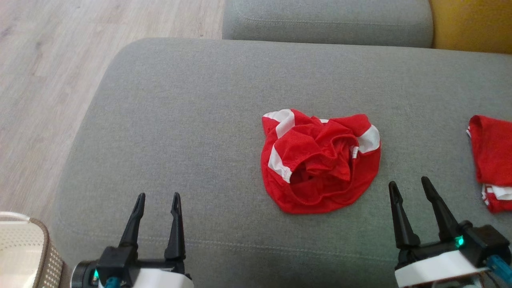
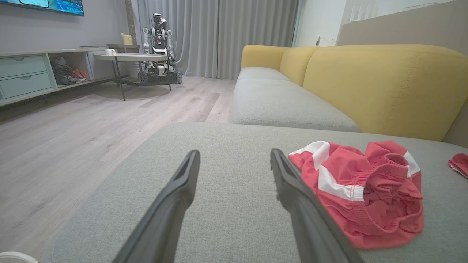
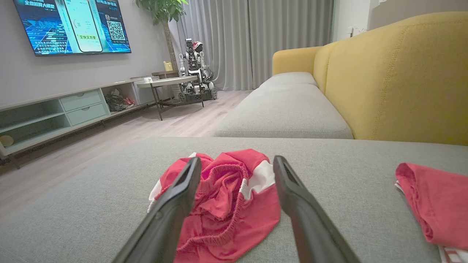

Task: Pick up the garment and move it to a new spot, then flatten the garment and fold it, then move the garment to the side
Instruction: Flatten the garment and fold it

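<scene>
We see the crumpled red-and-white garment [image 1: 320, 160] lying in a heap on the grey sofa cushion [image 1: 180, 120], right of its middle. Our left gripper [image 1: 158, 195] and right gripper [image 1: 409, 181] hover near the cushion's front edge, fingers spread apart and holding nothing. The right one is near the garment. Another red cloth [image 1: 492, 152] lies apart at the far right.

The left gripper [image 2: 234, 153] holds its two dark fingers spread apart above the grey sofa cushion [image 2: 234, 208]. The crumpled red-and-white garment [image 2: 365, 193] lies on the cushion just right of the right finger, and a second red cloth [image 2: 459, 164] sits well apart at the right edge. The yellow backrest [image 2: 384, 87] rises on the far right, and wooden floor [image 2: 91, 138] stretches away to the left.
</scene>
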Tool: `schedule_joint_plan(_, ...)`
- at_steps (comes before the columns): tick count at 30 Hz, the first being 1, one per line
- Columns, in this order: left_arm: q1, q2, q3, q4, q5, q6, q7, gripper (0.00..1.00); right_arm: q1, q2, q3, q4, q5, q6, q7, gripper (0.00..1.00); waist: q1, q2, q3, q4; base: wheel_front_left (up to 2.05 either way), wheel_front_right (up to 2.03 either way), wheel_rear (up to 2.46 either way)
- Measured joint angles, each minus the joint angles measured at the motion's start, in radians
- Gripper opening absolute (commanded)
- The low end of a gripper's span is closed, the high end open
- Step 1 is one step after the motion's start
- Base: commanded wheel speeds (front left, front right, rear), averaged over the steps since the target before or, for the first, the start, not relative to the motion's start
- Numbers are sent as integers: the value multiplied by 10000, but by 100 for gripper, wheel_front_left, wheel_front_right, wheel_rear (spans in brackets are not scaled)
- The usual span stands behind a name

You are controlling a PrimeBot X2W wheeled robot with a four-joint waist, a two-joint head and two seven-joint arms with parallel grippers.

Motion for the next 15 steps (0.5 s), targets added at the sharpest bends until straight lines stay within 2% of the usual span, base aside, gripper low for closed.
schedule_joint_plan(15,0,0,-6,2,174,-40,0,100,-8,0,-67,12,29,0,0,100,0,0,43,-61,0,0,0)
